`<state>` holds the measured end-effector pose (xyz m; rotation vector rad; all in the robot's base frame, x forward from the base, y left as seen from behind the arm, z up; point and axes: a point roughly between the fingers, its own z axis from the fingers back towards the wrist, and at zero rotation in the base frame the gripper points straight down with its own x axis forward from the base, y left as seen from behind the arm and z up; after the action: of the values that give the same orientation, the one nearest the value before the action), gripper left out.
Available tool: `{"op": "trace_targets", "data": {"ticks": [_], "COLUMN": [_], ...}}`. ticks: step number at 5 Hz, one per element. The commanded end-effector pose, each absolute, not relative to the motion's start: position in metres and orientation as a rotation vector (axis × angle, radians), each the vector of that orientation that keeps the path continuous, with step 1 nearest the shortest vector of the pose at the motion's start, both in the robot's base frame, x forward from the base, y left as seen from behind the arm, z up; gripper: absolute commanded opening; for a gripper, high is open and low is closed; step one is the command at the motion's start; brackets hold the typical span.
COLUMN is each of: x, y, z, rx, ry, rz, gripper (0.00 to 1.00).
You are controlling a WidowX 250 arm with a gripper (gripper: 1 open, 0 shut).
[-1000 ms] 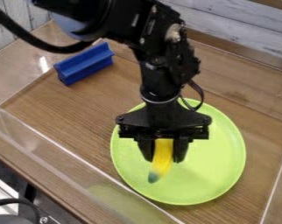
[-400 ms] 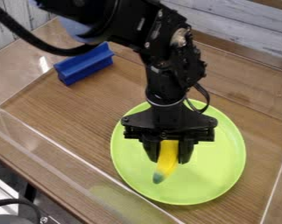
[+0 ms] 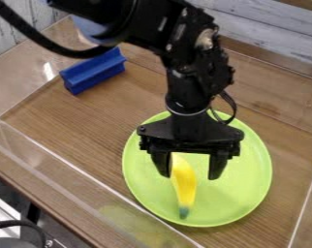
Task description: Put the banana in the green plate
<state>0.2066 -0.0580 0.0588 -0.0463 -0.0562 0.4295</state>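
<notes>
Sitting at the far left on the wooden tabletop [image 3: 68,126] is a blue block [image 3: 94,70], well apart from the action. Moving right, the green plate [image 3: 256,170] is carrying the banana [image 3: 185,182], which is lying inside the rim, near the plate's front edge. The pincer [image 3: 189,160] is hanging straight down over it with its jaws spread wide, gripping nothing, one finger on either side of the fruit. The risk now, judging from this, is a finger catching the banana while lifting and dragging or rolling it toward the rim. The banana is looking small, curved and yellow, with a dark greenish tip pointing forward.
</notes>
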Motion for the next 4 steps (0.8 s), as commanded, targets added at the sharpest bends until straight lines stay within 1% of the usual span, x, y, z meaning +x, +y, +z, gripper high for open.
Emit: {"op": "trace_targets", "data": {"ticks": [1,2,4], "x": [0.2169,0.2199,0.2213], "y": [-0.0611,-0.0618,-0.0637], "z": [0.0761,0.0818,0.0813], "rx": [-0.062,-0.057,-0.057], "ry": [-0.110,-0.119,-0.121], "rz": [0.396,0.372,0.370], "gripper": [1.00,1.00,1.00]}}
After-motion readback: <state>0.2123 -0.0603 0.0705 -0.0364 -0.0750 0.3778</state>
